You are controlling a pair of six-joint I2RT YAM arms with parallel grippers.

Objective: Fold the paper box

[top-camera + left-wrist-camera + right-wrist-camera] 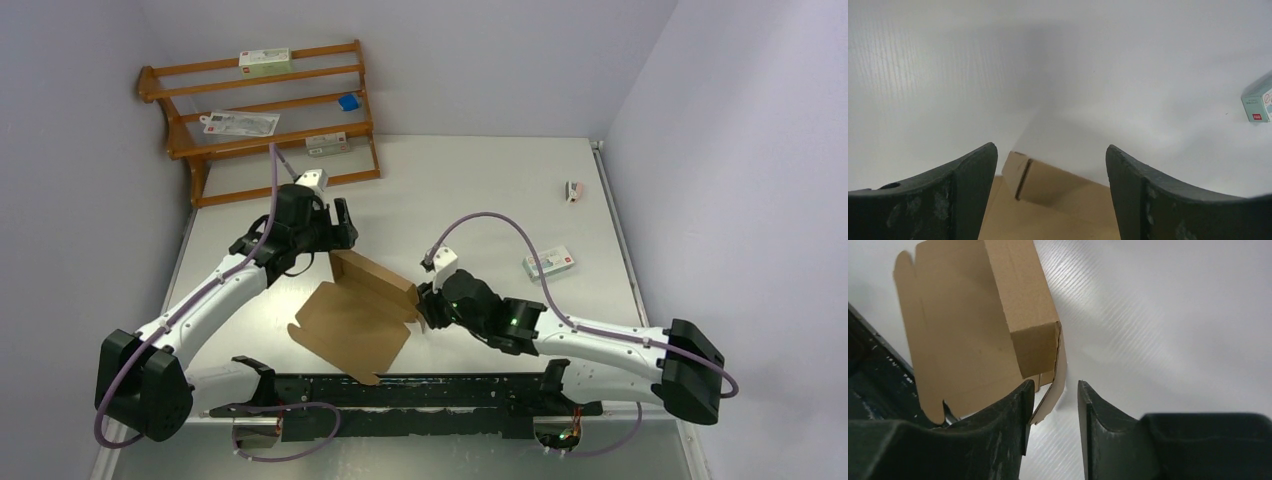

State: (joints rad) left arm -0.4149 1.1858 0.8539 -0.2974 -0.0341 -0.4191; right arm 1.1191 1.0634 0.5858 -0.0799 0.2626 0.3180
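Note:
The paper box [352, 318] lies half formed at the table's middle, a flat brown cardboard panel with one long wall [372, 277] folded upright along its far side. My left gripper [341, 226] hovers open just beyond the box's far left corner, and in its wrist view the corner of the paper box [1048, 187] shows between the wide-apart fingers [970, 175]. My right gripper [424, 306] is at the box's right end, closing. A thin side flap [1057, 385] stands between its fingers, against the left finger [1018, 405], with a gap to the right one.
A wooden rack [265, 110] with cartons and a blue item stands at the far left. A white carton [549, 262] lies right of the box, also the white carton [1260, 97] in the left wrist view. A small object [573, 190] sits far right. A black rail [400, 395] runs along the near edge.

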